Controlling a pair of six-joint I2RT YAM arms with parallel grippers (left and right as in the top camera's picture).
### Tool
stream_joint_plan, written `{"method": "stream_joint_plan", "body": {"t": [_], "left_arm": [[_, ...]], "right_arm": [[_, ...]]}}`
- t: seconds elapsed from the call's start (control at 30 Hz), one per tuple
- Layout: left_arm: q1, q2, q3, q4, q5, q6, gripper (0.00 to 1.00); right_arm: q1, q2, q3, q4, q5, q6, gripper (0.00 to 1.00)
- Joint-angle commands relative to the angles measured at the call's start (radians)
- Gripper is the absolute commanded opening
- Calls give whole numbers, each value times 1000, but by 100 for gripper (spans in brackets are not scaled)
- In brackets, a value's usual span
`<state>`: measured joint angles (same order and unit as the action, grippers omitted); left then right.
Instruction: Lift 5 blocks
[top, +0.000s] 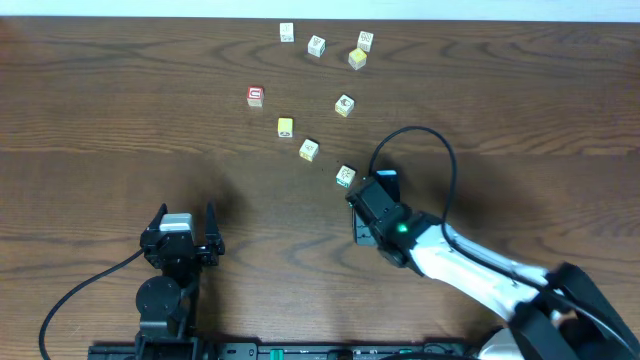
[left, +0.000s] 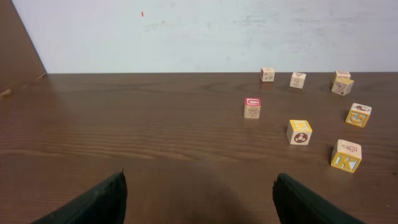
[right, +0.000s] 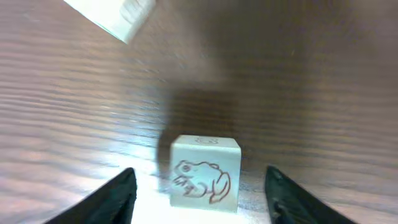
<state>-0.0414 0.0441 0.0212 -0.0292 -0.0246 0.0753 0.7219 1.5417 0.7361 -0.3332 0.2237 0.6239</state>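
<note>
Toward the robot and to the right from the red-faced cube (top: 256, 96), at the near end of a slanted row, the frog block (top: 346, 176) stands on the brown wooden surface (top: 100, 120). I see the right gripper (top: 350, 190) placed around this block. In the right wrist view its two dark fingers (right: 115, 199) are on both sides of the block, each with a clear gap, so the jaws stand apart and hold nothing. The block rests flat, with the frog drawing facing the camera.

The same row has a yellow block (top: 285, 126) just below the red-faced cube and a cream block (top: 309, 149) between that one and the frog block. One more block (top: 344, 105) lies to the right of the red-faced cube. Four other blocks (top: 316, 45) sit beyond it, at the far side; two of them are very close together, and I cannot tell if they touch.

The left gripper (top: 186, 212) is well apart from the red-faced cube, nearer to the robot and to the left. Its jaws are spread wide and nothing is between them.
</note>
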Motion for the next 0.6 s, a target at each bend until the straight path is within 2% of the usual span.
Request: {"method": "stream_joint_plan", "body": {"t": [0.0, 0.07, 0.2, 0.37, 0.57], "left_arm": [[-4, -2, -17, -41, -12, -8, 75], [-4, -2, -17, -41, -12, -8, 75], [-4, -2, -17, -41, -12, -8, 75], [-4, -2, -17, -41, -12, -8, 75], [-4, -2, -17, -41, -12, -8, 75]], "right_arm": [[-8, -92, 6, 0, 11, -50, 72], [-8, -136, 6, 3, 2, -105, 84], [-8, -173, 11, 8, -68, -244, 95], [-19, -167, 18, 29, -71, -251, 99], [-65, -165, 31, 94, -86, -368, 98]]}}
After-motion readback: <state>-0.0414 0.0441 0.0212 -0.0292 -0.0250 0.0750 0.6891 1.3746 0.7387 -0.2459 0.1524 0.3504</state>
